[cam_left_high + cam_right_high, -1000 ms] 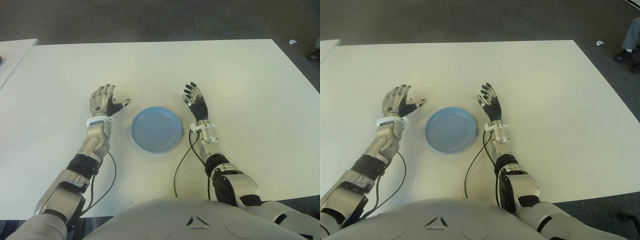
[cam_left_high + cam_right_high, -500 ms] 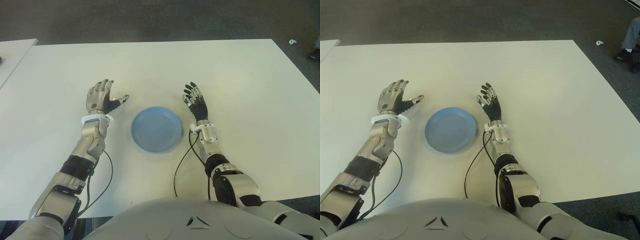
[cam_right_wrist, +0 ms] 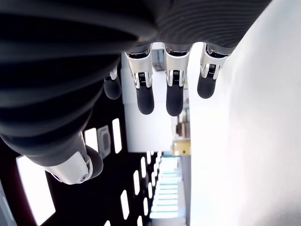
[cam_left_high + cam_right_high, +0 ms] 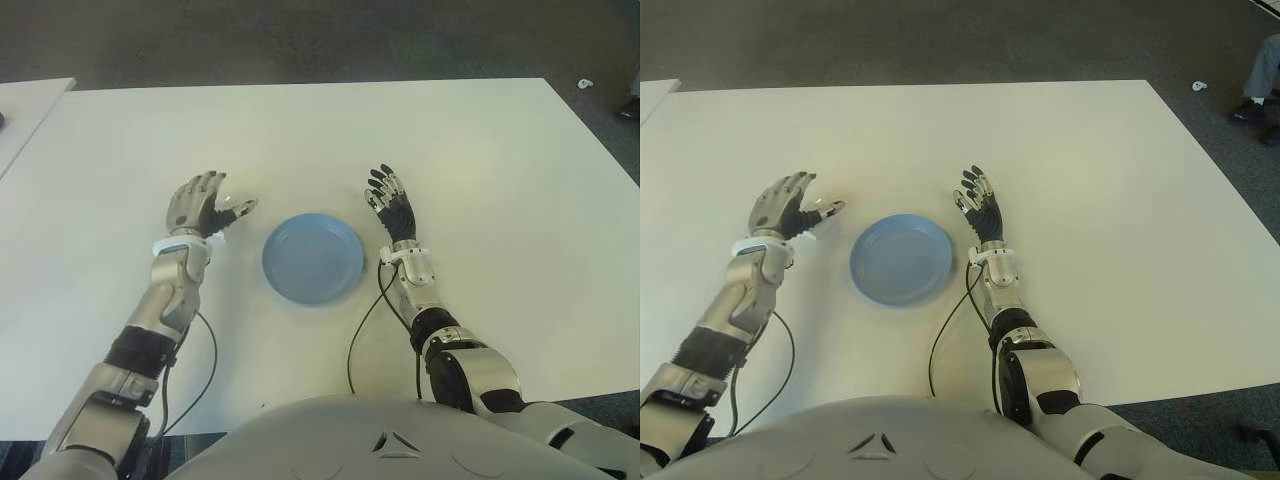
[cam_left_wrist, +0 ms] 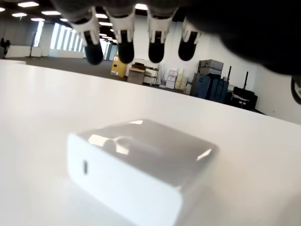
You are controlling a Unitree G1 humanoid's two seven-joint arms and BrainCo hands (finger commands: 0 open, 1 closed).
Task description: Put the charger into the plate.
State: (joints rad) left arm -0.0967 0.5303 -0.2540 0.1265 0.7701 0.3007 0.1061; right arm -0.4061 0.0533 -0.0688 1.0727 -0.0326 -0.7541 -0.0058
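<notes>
A white block-shaped charger lies on the white table, seen close up in the left wrist view. My left hand hovers over it, left of the blue plate, with its fingers spread and holding nothing. In the eye views the hand hides most of the charger. The plate has nothing in it. Right of the plate my right hand shows with its fingers straight and holding nothing.
Black cables trail from both wrists toward my body. A second white table shows at the far left. Beyond the table is dark floor, with a small white object and a person's leg at the far right.
My left hand has shifted a little to the left. The right hand and the plate have not moved.
</notes>
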